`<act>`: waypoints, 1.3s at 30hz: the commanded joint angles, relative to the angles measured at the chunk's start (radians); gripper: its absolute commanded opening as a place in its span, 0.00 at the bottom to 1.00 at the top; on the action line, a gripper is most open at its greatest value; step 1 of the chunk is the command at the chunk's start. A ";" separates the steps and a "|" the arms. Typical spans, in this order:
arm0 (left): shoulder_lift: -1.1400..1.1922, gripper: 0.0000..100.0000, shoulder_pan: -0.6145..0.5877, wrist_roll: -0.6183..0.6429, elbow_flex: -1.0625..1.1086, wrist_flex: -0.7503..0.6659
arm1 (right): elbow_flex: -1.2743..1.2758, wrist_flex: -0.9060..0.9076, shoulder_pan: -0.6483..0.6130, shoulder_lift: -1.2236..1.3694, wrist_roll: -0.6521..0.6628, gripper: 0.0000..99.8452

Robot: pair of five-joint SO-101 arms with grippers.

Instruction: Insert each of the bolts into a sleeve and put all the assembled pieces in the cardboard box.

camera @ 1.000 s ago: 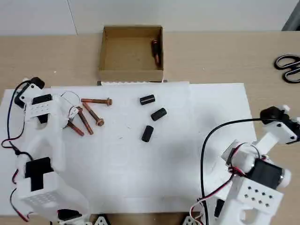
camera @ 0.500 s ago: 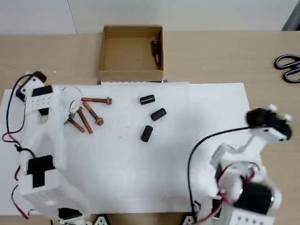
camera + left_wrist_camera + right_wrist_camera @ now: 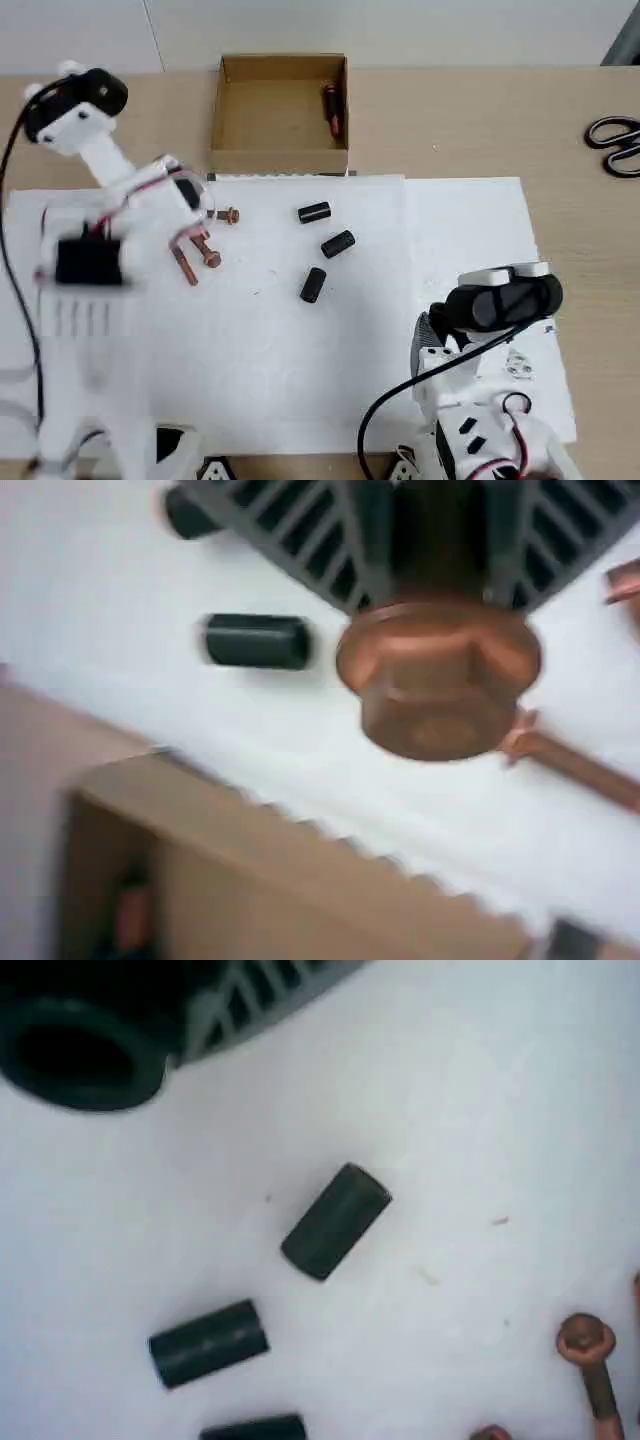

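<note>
Nearest me, the right arm (image 3: 495, 300) sits low over the near right part of the white mat (image 3: 300, 370). The right gripper (image 3: 130, 1020) is clenched on the held sleeve (image 3: 75, 1055). Its open bore faces the wrist camera, so its long axis runs along that line of sight.

Open mat lies between this arm and the loose parts.

- The near sleeve (image 3: 314, 284) lies almost near-to-far, leaning slightly.
- The middle sleeve (image 3: 338, 243) lies on a diagonal.
- The far sleeve (image 3: 314, 212) lies nearly crosswise.
- All three lie flat and apart from each other, around mid-mat.

The left arm (image 3: 110, 160) is raised over the left side of the mat.

- The left gripper (image 3: 440, 570) grasps the held bolt (image 3: 438, 685).
- The flanged hex head juts past the jaw tips, and its end face is turned to the wrist camera.
- The shank runs back between the ribbed jaws and is mostly hidden.

Under and beside that arm are the loose bolts.

- The slanted bolts (image 3: 207, 252) lie close together on a diagonal.
- The far bolt (image 3: 226, 215) lies crosswise with its head to the right. Its shank goes under the arm.

Beyond the mat's far edge, just beside it, the cardboard box (image 3: 278, 160) stands open-topped on the wooden table (image 3: 450, 120).

- It contains one assembled piece (image 3: 333, 108), lying against the right wall with its long axis near-to-far.
- Cardboard floor shows to the left of the piece.

The scissors (image 3: 615, 145) lie on the table at the far right, off the mat.
</note>
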 commanded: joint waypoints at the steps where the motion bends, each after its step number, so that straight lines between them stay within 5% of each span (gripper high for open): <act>1: -0.218 0.00 0.028 -0.006 0.104 -0.110 | 0.035 -0.067 -0.012 -0.001 0.072 0.00; 10: -0.647 0.00 0.040 -0.068 0.578 -0.342 | 0.267 -0.352 -0.332 -0.001 0.104 0.00; 21: -1.062 0.00 0.252 -0.094 0.874 -0.358 | 0.488 -0.618 -0.656 -0.001 0.173 0.00; 39: -1.172 0.00 0.414 -0.069 0.955 -0.358 | 0.588 -0.762 -0.708 -0.001 0.198 0.00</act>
